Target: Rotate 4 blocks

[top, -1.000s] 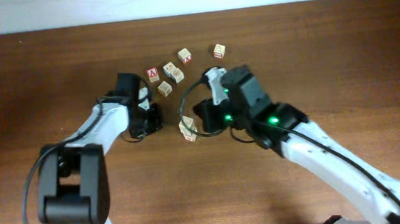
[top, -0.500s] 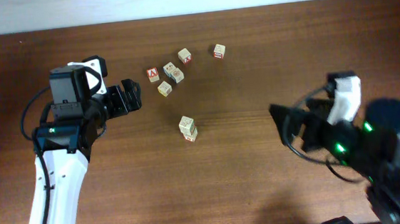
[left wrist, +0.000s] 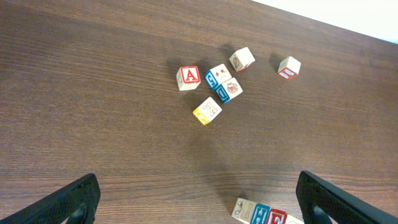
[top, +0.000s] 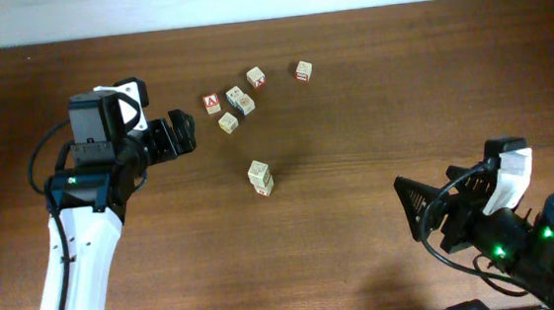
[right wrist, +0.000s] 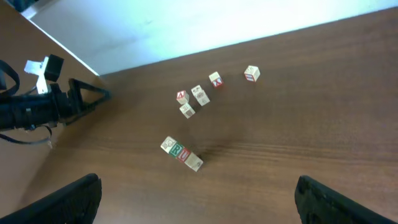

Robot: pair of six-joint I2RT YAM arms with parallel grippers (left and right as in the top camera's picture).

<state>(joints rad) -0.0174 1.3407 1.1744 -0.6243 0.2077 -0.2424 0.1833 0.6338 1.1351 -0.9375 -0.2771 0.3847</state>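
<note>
Dark wood table, pale wall strip along the far edge.

Nearest the camera base: right gripper, low on the right side, jaws spread wide, holding nothing. In its own wrist view both finger tips sit at the bottom corners with bare table between them.

Mid-table: stack of blocks, one on top of another in a short tower; left wrist view shows a blue and a red letter face along it, the rest pale. Exact count is hard to tell; it looks like about four. Well apart from both grippers.

Left gripper, on the left side of the table, jaws also wide and empty, pointing toward the far cluster.

Farther back: loose cluster of red "A" cube, a blue-lettered pair touching, and a yellow-marked cube just beside them. Beyond, two single cubes and, apart from each other.

Judgement: both arms are clear, the right one still moving, so no grasp is in hand; either the stack is set and finished or awaits its turn. If turning remains, the next move calls for one gripper to come down over the stack, square to it, closing across it without scattering the cubes.
</note>
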